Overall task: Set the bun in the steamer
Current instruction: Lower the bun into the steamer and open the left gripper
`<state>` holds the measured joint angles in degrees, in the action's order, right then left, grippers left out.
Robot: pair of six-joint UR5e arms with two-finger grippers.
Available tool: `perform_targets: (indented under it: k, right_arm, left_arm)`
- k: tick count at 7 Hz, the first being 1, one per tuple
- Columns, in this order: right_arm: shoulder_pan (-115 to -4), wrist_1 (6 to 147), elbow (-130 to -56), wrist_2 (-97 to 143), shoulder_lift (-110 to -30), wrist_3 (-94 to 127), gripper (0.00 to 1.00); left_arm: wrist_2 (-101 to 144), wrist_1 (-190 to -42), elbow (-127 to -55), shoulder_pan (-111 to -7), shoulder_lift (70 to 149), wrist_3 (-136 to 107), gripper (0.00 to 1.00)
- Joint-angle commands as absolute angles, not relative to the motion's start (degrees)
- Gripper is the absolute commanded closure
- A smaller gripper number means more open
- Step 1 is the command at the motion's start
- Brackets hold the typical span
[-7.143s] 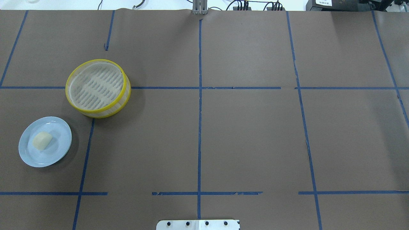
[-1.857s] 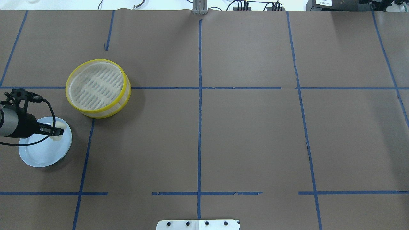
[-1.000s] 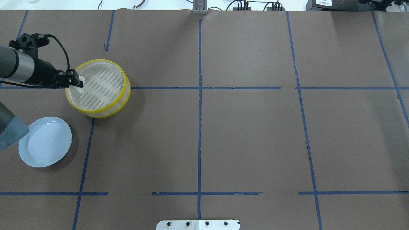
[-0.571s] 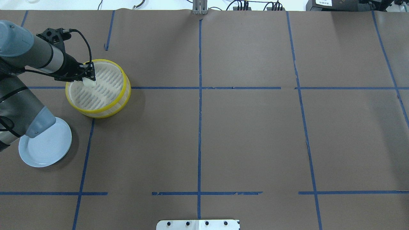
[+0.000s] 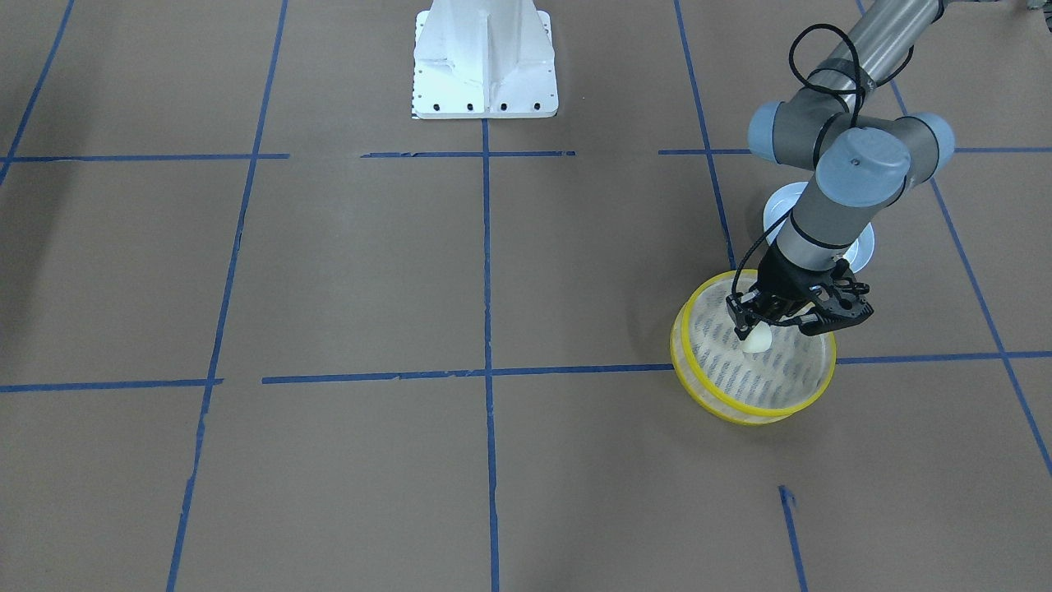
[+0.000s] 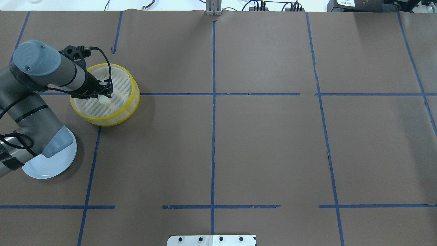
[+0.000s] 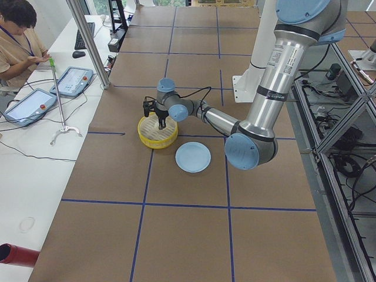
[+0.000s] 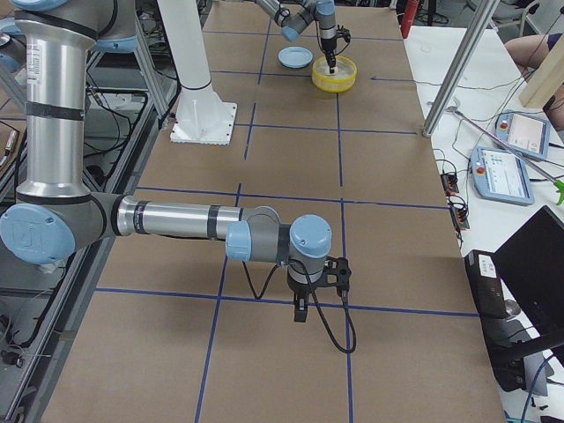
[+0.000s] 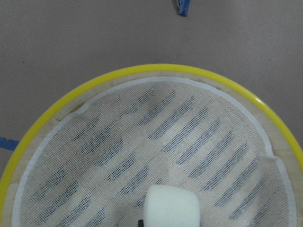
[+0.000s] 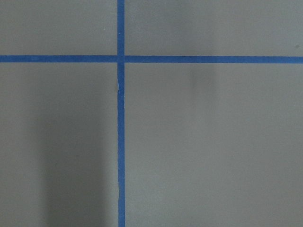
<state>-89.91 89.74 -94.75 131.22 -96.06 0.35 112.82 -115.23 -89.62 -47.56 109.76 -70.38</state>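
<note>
The steamer (image 6: 110, 123), a round basket with yellow rims and a slotted whitish base, stands on the table's left side; it also shows in the front view (image 5: 740, 409) and the left wrist view (image 9: 156, 70). My left gripper (image 6: 106, 95) is opening to let go of the cream-white bun (image 6: 104, 99) over the middle of the steamer's base. The front view shows the bun (image 5: 757, 339) at the left gripper (image 5: 749, 329), inside the rim. The left wrist view shows the bun (image 9: 170, 208) at the bottom edge. My right gripper (image 8: 300, 310) shows only in the exterior right view, pointing down at the table; I cannot tell whether it is open or shut.
The pale blue plate (image 6: 51, 167) lies bare next to the steamer, partly under my left arm's elbow. Blue tape lines (image 6: 213, 102) divide the brown table. The white robot base (image 5: 485, 57) stands at the near edge. An operator (image 7: 17, 35) sits at a side desk.
The left gripper lifted the bun off the plate and carried it to the steamer. In the last half second it moved from the steamer's left side towards its middle.
</note>
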Motion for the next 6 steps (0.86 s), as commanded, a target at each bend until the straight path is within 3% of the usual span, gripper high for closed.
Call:
perform_targets:
  k: [1, 6]
  right_arm:
    - [-89.9, 89.7, -94.7, 131.2, -96.1, 0.4, 0.0]
    - [-89.9, 89.7, -94.7, 131.2, -96.1, 0.4, 0.0]
  left_arm:
    - [112.8, -115.1, -89.4, -47.3, 109.7, -70.4, 0.6]
    - [112.8, -115.2, -89.4, -46.6, 109.2, -70.5, 0.54]
